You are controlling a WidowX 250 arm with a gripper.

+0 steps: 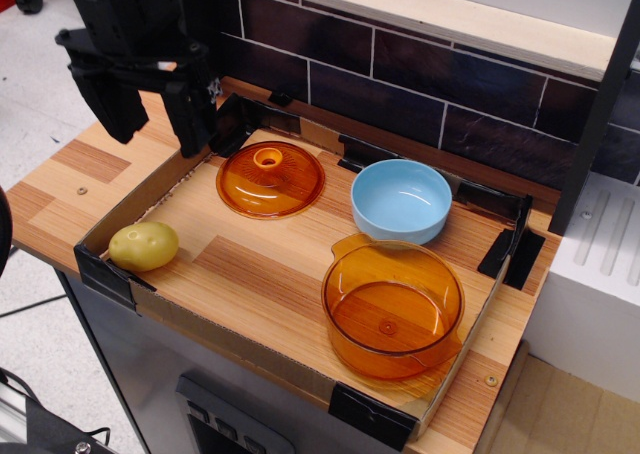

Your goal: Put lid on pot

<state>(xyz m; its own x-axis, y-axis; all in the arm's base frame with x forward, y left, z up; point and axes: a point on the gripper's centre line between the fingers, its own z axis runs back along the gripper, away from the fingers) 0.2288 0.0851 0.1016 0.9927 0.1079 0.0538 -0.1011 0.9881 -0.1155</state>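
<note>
The amber glass lid (270, 180) with a small round knob lies flat on the wooden tray floor, back left of centre. The deep amber glass pot (392, 307) stands open at the front right. My black gripper (152, 124) hangs open and empty above the tray's back left corner, to the left of the lid and higher than it. Its two fingers (190, 116) point down, wide apart.
A light-blue bowl (401, 200) stands between lid and pot, toward the back. A yellow potato (143, 246) lies at the front left. A low cardboard wall (130, 206) with black corner clips rings the tray. Dark tiles rise behind; a white unit stands at the right.
</note>
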